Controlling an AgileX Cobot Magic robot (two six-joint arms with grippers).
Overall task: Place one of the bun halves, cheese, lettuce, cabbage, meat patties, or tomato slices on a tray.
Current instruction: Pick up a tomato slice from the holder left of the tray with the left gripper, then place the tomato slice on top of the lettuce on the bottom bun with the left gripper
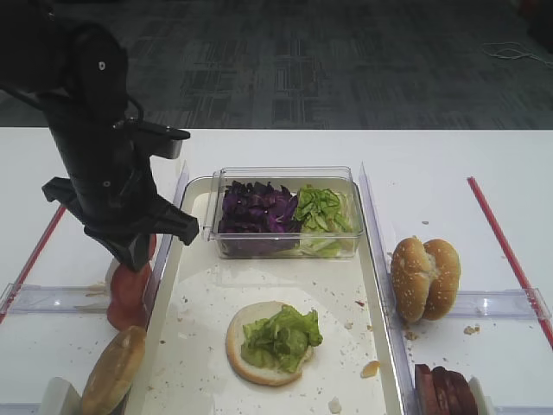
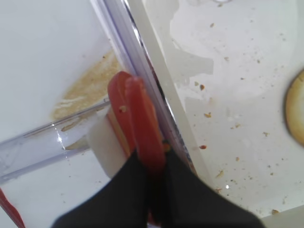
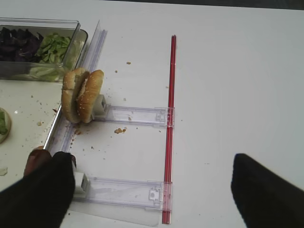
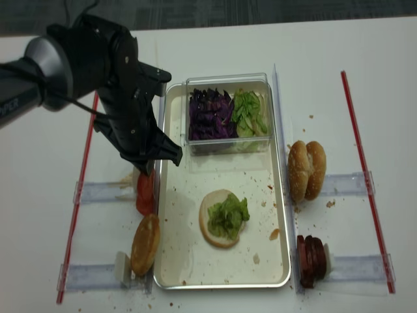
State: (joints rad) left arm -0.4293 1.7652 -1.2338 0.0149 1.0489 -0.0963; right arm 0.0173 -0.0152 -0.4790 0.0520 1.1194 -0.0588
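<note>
Left wrist: gripper (image 2: 151, 176) hides tomato slices' (image 2: 137, 121) lower edge.

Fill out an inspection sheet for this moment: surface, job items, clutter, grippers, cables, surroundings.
Surface: white table with red strips.
Job's things: tray holds a bun half topped with lettuce; clear box holds cabbage and chopped lettuce; tomato slices on edge left of tray; bun halves and meat patties right of it.
Clutter: crumbs on tray and table.
Grippers: left gripper shut on a tomato slice; right gripper open, empty.
Cables: one on the floor, far right.
Surroundings: dark carpet.
</note>
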